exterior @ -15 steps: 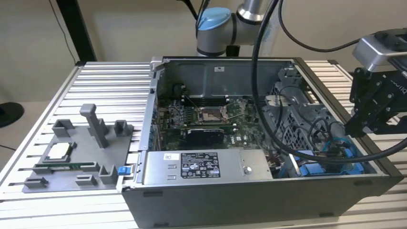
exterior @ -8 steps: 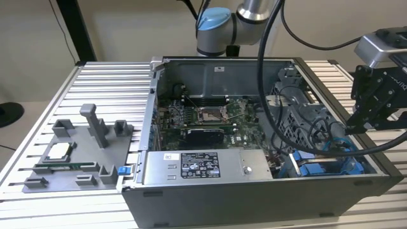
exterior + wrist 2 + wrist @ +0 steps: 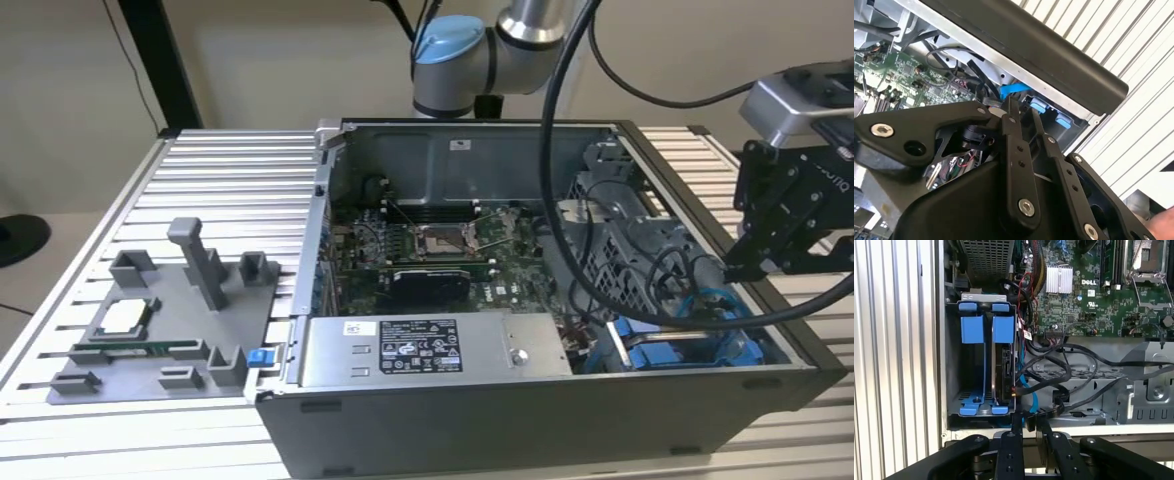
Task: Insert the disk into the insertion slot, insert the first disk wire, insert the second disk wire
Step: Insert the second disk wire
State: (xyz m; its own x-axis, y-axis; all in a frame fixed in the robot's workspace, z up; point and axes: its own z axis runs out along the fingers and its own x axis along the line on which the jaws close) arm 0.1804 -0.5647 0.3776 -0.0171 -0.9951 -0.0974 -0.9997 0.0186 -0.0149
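The case (image 3: 534, 420) holds the insertion slot (image 3: 683, 347), lower right in the exterior view. The disk (image 3: 1004, 365) stands inside on edge, lengthwise along the case wall. My pincer (image 3: 1029, 421) is near; whether it is open or closed, I cannot tell.

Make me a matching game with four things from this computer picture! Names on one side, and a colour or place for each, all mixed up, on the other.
Things:
1. motherboard
2. insertion slot
3. power-supply box
4. grey holder

Clues:
A. has a white label
B. outside the case, on the table
C. green
D. blue rails

Pairs: 1-C, 2-D, 3-A, 4-B.
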